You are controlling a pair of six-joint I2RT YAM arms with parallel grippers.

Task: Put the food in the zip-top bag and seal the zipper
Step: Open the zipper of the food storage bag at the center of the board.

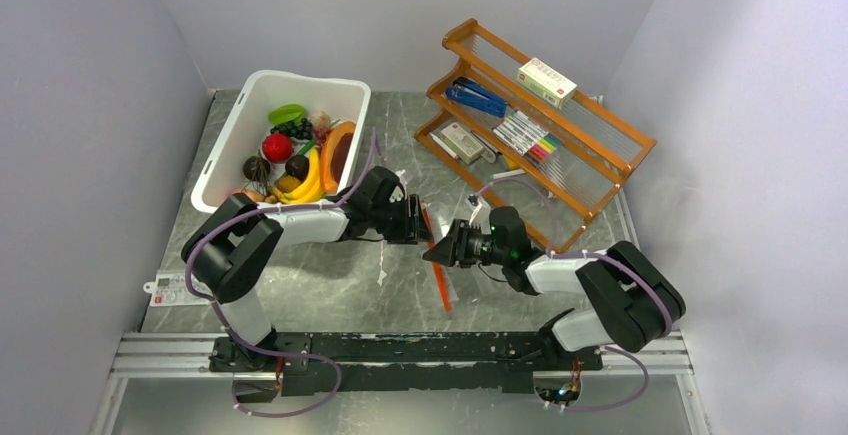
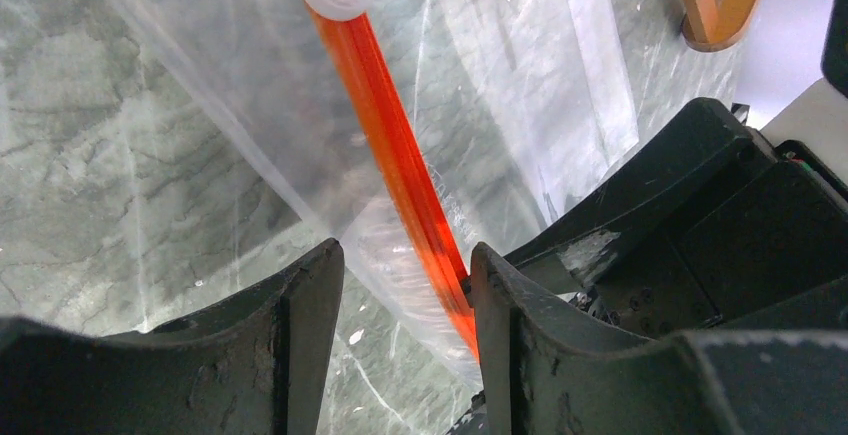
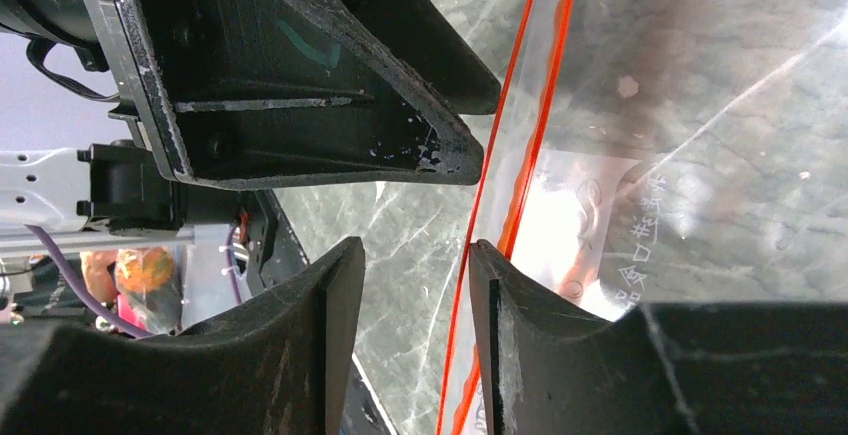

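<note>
Left gripper (image 2: 405, 250) is seen spread, the zipper (image 2: 395, 155) threaded between its fingers, unpinched; right gripper (image 3: 415, 247) is likewise parted astride the zip-top bag (image 3: 700, 105) mouth at table centre. Mouth-opening is judged the step in hand. The food (image 1: 300, 160) is seen in the bin (image 1: 300, 77) at ten o'clock; a firm pinch on each lip is called for.

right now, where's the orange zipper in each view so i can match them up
top external: the zipper is a short slanted orange line at picture centre.
left wrist: a thick orange diagonal from top centre down to the lower middle.
right wrist: a thin orange line from right of top centre down to the bottom middle.
shared landmark: the grey marbled table lies under it in all three.
</note>
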